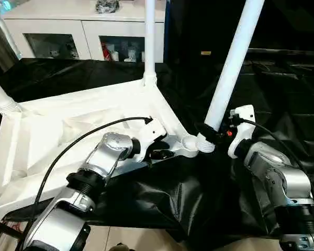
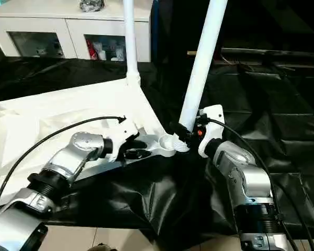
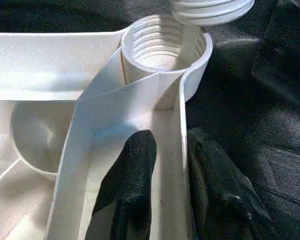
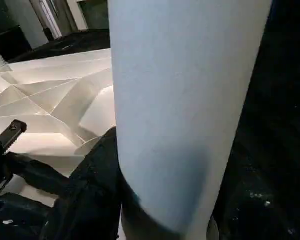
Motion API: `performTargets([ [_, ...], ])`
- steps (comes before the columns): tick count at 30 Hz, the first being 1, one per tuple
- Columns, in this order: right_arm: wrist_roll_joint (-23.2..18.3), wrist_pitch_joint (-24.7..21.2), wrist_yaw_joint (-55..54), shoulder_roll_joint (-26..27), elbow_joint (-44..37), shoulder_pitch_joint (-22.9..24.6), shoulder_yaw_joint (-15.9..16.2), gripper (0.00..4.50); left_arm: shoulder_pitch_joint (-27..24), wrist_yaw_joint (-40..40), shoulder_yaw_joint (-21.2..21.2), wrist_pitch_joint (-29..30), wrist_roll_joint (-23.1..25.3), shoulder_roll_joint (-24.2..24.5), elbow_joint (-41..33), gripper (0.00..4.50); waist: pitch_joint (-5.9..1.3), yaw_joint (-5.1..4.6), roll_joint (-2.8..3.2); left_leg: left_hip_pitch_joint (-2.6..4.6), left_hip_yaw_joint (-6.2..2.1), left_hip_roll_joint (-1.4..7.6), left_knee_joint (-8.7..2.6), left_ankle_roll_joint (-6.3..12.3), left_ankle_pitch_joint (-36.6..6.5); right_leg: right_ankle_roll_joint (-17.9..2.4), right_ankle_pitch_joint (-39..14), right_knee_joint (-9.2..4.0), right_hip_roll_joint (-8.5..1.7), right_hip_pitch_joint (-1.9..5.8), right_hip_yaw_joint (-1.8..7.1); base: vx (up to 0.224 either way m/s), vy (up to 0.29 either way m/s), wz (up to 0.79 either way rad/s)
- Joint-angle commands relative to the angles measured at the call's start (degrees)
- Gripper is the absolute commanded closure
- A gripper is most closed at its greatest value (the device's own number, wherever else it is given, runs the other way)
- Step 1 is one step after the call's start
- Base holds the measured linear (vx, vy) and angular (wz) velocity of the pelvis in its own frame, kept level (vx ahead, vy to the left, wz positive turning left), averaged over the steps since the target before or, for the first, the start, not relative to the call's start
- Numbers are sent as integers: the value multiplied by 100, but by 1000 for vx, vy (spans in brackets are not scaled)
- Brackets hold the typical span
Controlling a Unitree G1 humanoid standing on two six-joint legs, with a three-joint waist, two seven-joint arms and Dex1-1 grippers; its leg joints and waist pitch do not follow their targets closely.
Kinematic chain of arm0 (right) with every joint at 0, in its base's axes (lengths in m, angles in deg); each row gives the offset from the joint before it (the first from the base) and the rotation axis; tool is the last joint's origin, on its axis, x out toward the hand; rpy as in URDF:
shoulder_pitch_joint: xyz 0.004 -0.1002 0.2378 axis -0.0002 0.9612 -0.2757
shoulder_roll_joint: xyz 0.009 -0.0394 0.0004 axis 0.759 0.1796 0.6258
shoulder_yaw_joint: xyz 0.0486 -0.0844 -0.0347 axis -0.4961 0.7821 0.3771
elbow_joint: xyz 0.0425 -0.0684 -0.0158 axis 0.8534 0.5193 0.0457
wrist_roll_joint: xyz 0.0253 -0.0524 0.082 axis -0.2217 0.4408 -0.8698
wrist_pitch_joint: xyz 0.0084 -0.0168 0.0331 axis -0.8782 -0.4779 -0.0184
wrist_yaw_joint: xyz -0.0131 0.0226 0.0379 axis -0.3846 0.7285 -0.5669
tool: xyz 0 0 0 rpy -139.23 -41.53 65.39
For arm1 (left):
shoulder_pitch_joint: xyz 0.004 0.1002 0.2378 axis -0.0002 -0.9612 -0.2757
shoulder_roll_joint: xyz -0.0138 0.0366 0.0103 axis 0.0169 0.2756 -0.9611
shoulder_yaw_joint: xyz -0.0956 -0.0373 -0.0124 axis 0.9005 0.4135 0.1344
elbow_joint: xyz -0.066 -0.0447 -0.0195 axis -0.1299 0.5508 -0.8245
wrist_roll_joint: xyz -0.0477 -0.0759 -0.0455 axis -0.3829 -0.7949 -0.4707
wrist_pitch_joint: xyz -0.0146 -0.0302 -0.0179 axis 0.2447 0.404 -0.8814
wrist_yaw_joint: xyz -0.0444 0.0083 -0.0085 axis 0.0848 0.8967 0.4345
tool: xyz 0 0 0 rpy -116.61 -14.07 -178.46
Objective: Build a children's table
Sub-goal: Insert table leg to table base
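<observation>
Your tabletop (image 1: 68,125) lies underside up on the black-draped work table (image 1: 282,104). Your left gripper (image 3: 162,170) is clamped on its rim wall beside the threaded corner socket (image 3: 162,47). Your right gripper (image 1: 212,135) is clamped on a tilted leg (image 1: 233,68), its threaded end just beside that socket

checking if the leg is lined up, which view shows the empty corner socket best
The left wrist view: the socket faces the camera, its inner threads plain, with the leg's threaded end just above its rim. Both eye views show it small, near the right claw, the leg's end beside it. The right wrist view shows the leg up close.
</observation>
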Motion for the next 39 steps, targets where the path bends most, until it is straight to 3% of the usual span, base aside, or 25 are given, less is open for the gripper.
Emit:
performTargets([
  [1,-16,38,71,-26,-128,-73,22,259,-63,88,9,77,-37,64,-86,363,-384,27,-59,66,-104,228,-423,131,-1519,-546,-2435,-489,-429,297,294,0,0,0],
  [4,-8,35,127,-27,-101,-136,68,259,-104,122,-53,139,-3,108,-149,372,-378,27,-54,68,-100,224,-423,140,-1537,-568,-2459,-493,-429,293,293,0,0,0],
  [11,157,206,254,52,312,-537,261,259,-195,131,-125,299,100,183,-349,444,-374,4,-67,76,-106,236,-432,86,-1600,-565,-2529,-493,-430,286,300,0,0,0],
  [13,185,246,295,69,411,-613,295,259,-221,127,-133,328,100,192,-416,449,-378,6,-55,76,-100,234,-429,83,-1556,-607,-2425,-477,-431,281,308,0,0,0],
  [14,216,270,352,79,500,-673,354,259,-256,132,-155,351,109,207,-494,450,-380,8,-85,70,-99,237,-428,100,-1521,-638,-2370,-460,-436,293,310,0,0,0],
  [17,266,296,484,71,653,-768,477,259,-292,142,-198,368,129,224,-590,450,-376,4,-78,71,-90,237,-425,128,-1486,-663,-2372,-462,-432,289,313,0,0,0],
  [18,295,307,533,62,727,-800,528,259,-298,138,-202,365,127,218,-604,450,-372,5,-106,66,-87,241,-427,138,-1468,-654,-2371,-463,-435,293,317,0,0,0],
  [20,311,312,585,60,826,-844,562,259,-300,139,-206,344,127,210,-611,450,-378,5,-86,72,-88,239,-424,128,-1460,-657,-2371,-456,-434,288,315,0,0,0],
  [21,401,378,647,58,1033,-926,633,259,-300,127,-210,325,137,188,-615,450,-373,6,-46,70,-96,237,-427,108,-1497,-661,-2391,-457,-432,287,311,0,0,0],
  [22,435,408,663,59,1098,-951,650,259,-297,121,-212,325,142,180,-614,450,-372,-8,-61,65,-92,237,-427,94,-1512,-656,-2395,-467,-428,288,312,0,0,0],
  [23,468,476,695,93,1236,-1001,661,259,-324,101,-222,367,149,159,-685,450,-372,14,24,78,-105,232,-425,70,-1568,-672,-2406,-463,-436,287,311,0,0,0],
  [24,486,501,711,96,1277,-1017,676,259,-340,105,-225,388,144,155,-728,450,-376,8,24,77,-107,238,-428,47,-1628,-672,-2359,-467,-432,292,311,0,0,0],
  [30,615,679,777,148,1629,-1156,803,259,-452,163,-231,471,75,182,-1019,450,-384,4,-70,67,-92,245,-428,101,-1502,-839,-2082,-409,-425,311,321,0,0,0],
  [34,618,729,775,223,1843,-1211,793,259,-496,175,-210,450,47,199,-1064,450,-372,-24,-46,74,-94,246,-434,90,-1568,-783,-2241,-436,-424,301,321,0,0,0],
  [35,643,757,833,255,1983,-1228,786,259,-518,108,-186,474,48,184,-1070,450,-373,-20,7,79,-104,249,-435,73,-1601,-782,-2240,-431,-425,298,320,0,0,0],
  [36,646,762,847,257,2011,-1232,784,259,-517,94,-181,483,48,178,-1067,450,-375,-40,-35,77,-95,244,-434,74,-1627,-781,-2237,-441,-423,302,319,0,0,0],
  [38,631,778,919,246,2129,-1239,754,259,-498,70,-185,539,55,149,-1083,450,-369,-48,-36,79,-94,239,-433,79,-1662,-785,-2302,-448,-423,303,316,0,0,0],
  [39,612,760,936,243,2126,-1228,738,259,-497,72,-190,551,59,149,-1101,450,-362,-41,-116,77,-92,236,-430,117,-1608,-765,-2401,-442,-435,310,315,0,0,0],
])
